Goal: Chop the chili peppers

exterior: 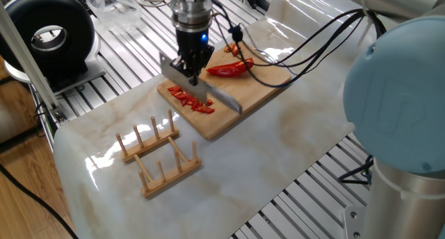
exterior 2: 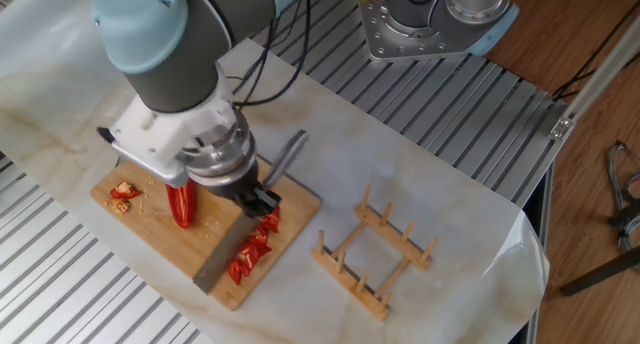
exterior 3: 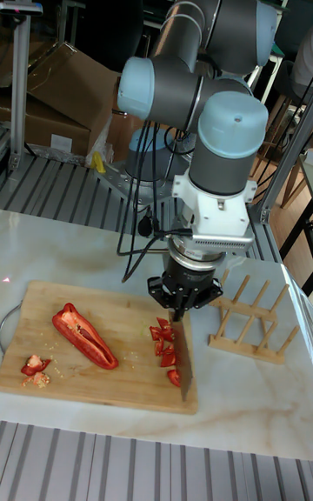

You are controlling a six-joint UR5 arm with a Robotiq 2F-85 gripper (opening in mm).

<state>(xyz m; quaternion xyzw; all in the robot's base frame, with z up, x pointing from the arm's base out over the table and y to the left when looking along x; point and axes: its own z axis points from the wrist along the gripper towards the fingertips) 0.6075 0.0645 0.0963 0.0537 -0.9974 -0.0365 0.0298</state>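
Chili peppers in two lots on the wooden cutting board (exterior 3: 96,379): a long uncut red half (exterior 3: 84,336) lying open side up near the board's middle, and a row of small red cut pieces (exterior 3: 167,350) along the board's edge nearest the rack. Seen in one fixed view as a red line of bits (exterior: 191,101) at about 8 o'clock from the whole half (exterior: 230,69); in the other fixed view as a string of bits (exterior 2: 252,252) at roughly 4 o'clock from the half (exterior 2: 181,204). Small pile of scraps (exterior 2: 123,192) at the board's far corner, well apart from the cut row.

Gripper (exterior: 192,65) clamped narrow on the top of a knife's blade near the handle, blade (exterior 2: 218,262) held over the cut row, handle (exterior 2: 287,156) sticking out past the board toward the robot's base. Whether the blade's edge touches the board: cannot tell.

Wooden peg rack (exterior 2: 373,254) on the marble-pattern tabletop (exterior 2: 420,174), near the board at about 3 o'clock in that view, not touching. Black cables (exterior: 299,48) trailing over the board's far end.
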